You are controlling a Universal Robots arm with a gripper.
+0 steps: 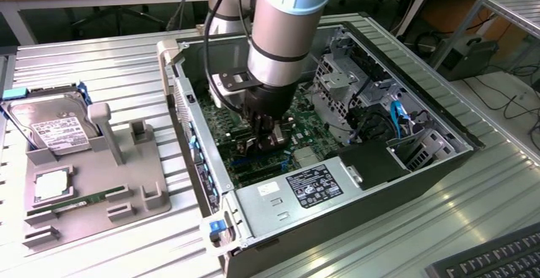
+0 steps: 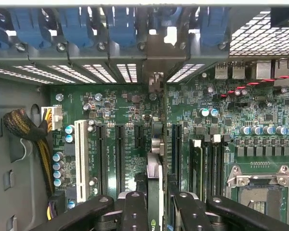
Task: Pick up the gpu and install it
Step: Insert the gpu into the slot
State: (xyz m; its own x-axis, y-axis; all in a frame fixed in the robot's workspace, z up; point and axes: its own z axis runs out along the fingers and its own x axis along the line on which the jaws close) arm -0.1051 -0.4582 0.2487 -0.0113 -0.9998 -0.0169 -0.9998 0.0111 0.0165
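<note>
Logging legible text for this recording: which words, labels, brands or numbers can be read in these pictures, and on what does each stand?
None reads clearly.
Hard drive: white label, print too small.
Power supply: black label, white print and marks too small.
Power supply's white sticker: unreadable.
Motherboard: white lettering by the slots, blurred.
The gpu, edge-on in the gripper: no readable text.

gpu (image 2: 155, 183) edge-on in tool (image 2: 154, 204) above motherboard (image 2: 125, 110), inside computer case (image 1: 439, 136), hard drive (image 1: 52, 129) well apart
</note>
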